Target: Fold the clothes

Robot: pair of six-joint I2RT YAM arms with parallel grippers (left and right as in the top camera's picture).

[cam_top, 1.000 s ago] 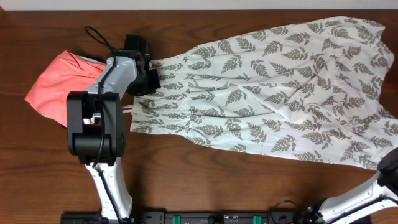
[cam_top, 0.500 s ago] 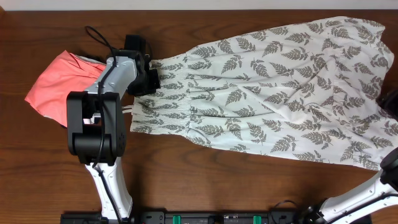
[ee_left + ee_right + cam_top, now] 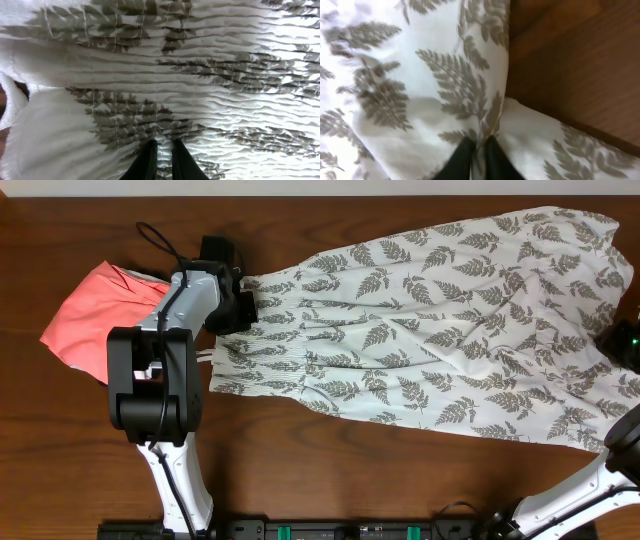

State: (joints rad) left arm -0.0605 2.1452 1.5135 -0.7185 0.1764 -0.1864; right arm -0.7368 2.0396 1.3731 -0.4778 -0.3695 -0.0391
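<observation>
Overhead: noting dress (image 3: 430, 330), white with grey-green fern print, lying spread from centre-left to right edge of frame on table (image 3: 330, 470).
Left wrist: observing left gripper (image 3: 164, 145) pinching ribbed bodice fabric, lower centre.
Right wrist: observing right gripper (image 3: 479, 143) closing above dress near its edge, lower centre.

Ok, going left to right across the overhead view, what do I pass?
First the pink garment → left gripper → dress → right gripper, at the picture's right edge.
</observation>
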